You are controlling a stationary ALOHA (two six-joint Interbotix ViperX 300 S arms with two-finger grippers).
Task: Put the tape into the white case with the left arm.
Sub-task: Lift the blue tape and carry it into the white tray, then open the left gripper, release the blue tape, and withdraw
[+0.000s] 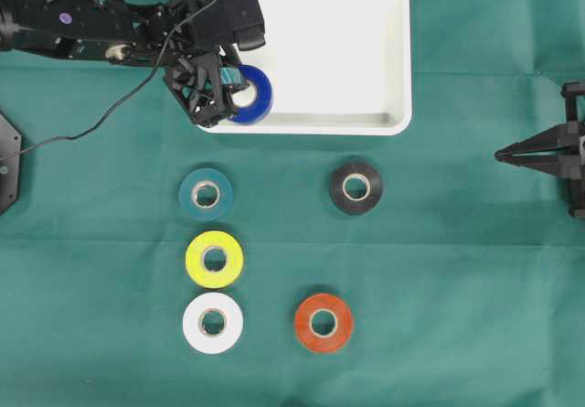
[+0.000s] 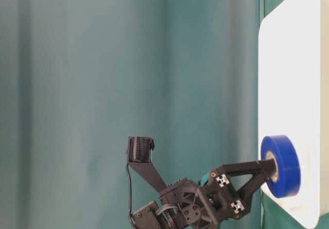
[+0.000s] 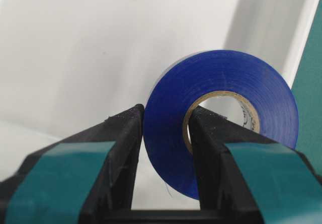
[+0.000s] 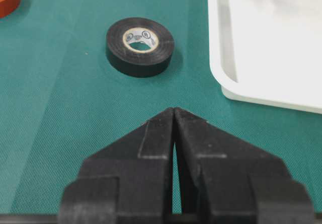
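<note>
The left arm (image 1: 82,27) reached in from the far left of the green cloth (image 1: 457,288), and its left gripper (image 1: 222,91) with teal bands on the fingers (image 3: 65,178) was clamped on the blue tape roll (image 1: 253,93): in the left wrist view 1 finger sat against the roll's outer face and the other inside its cardboard core, pinching the wall of the roll between them. The blue tape roll, held face up, sat over the near-left corner of the white case (image 1: 366,59), just inside the near rim; whether it touched the floor of the case could not be told. The table-level view showed the same roll (image 2: 280,165) against the white case (image 2: 288,74), with the gripper (image 2: 267,167) gripping it. Nearer on the cloth, 5 more rolls lay flat and apart from each other: a teal roll (image 1: 206,194), then a yellow roll (image 1: 215,259) and a white roll (image 1: 213,322) in a column on the left, an orange roll (image 1: 324,322) further right, and a black roll (image 1: 356,187) near the case's near rim. At the far right edge, the right gripper (image 1: 501,156) hung well apart from everything, its plain black fingers pressed together on nothing, pointing toward the black roll (image 4: 140,39) in its own wrist view.
</note>
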